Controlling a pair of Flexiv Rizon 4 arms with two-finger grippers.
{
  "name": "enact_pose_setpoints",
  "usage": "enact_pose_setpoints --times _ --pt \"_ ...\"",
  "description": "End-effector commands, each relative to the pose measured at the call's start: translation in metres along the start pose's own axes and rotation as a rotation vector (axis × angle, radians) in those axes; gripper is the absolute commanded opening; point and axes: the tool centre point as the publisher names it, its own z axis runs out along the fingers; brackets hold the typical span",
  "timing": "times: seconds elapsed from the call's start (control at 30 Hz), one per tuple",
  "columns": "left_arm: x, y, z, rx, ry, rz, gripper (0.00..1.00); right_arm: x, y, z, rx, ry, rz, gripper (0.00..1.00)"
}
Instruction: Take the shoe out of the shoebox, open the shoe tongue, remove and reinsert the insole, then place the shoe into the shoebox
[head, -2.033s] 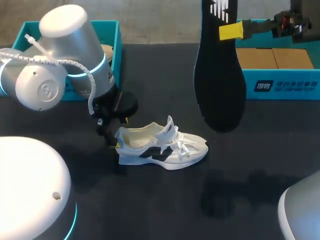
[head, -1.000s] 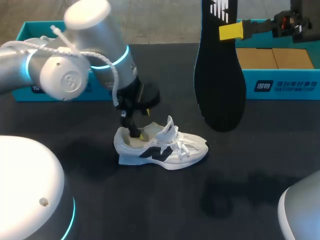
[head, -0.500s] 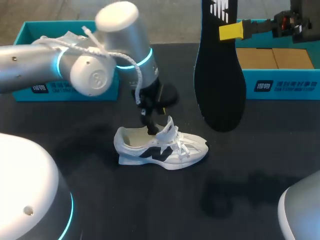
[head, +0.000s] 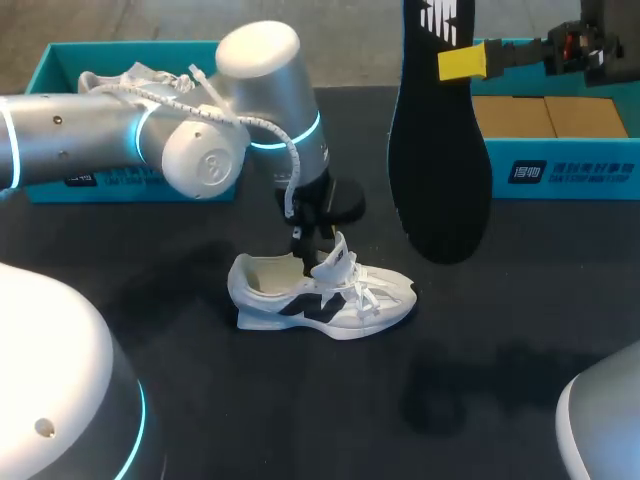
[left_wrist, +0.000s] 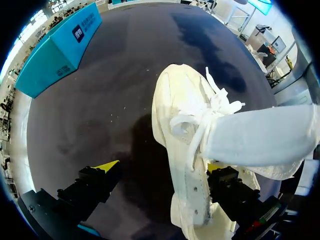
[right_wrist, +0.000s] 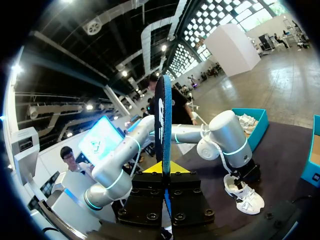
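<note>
Black table (head: 300, 400): white shoe (head: 325, 295) on its sole, mid-table, tongue (head: 335, 258) raised. Left claw (left_wrist: 160, 166) fingers apart, straddling shoe by tongue. Likely step: push tongue forward and spread opening without tipping shoe. Right claw (right_wrist: 164, 169) clamped on upright black insole (head: 440, 150), above table.

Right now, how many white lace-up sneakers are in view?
2. One white lace-up sneaker stands on the black table; a second sneaker lies in the left teal cardboard box, partly hidden.

light: bright, overhead | shadows: soft on dark table (head: 300, 420) beside shoe (head: 325, 292), below insole (head: 440, 150) | glare: sheen on left arm (head: 255, 70)
</note>
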Motion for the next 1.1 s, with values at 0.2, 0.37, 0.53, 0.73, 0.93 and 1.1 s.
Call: enact_pose_setpoints --times 0.2,0.37,0.53,0.73,0.93,1.1 --pt "0.006 0.009 -0.001 -0.011 0.011 0.003 0.75 -0.001 0.003 0.003 0.005 0.0 0.002 0.0" --pt "0.008 0.009 0.001 -0.02 0.018 0.014 0.05 -0.001 0.003 0.003 0.005 0.0 0.002 0.0" --pt "0.012 0.01 0.004 -0.022 0.019 0.018 0.0 -0.001 0.003 0.003 0.005 0.0 0.002 0.0" --pt "0.012 0.01 0.004 -0.022 0.019 0.018 0.0 -0.001 0.003 0.003 0.005 0.0 0.002 0.0" --pt "0.015 0.005 -0.015 -0.11 0.125 0.269 0.0 -0.001 0.003 0.003 0.005 0.0 0.002 0.0" --pt "0.01 0.003 -0.03 -0.186 0.256 0.485 0.0 -0.001 0.003 0.003 0.005 0.0 0.002 0.0"
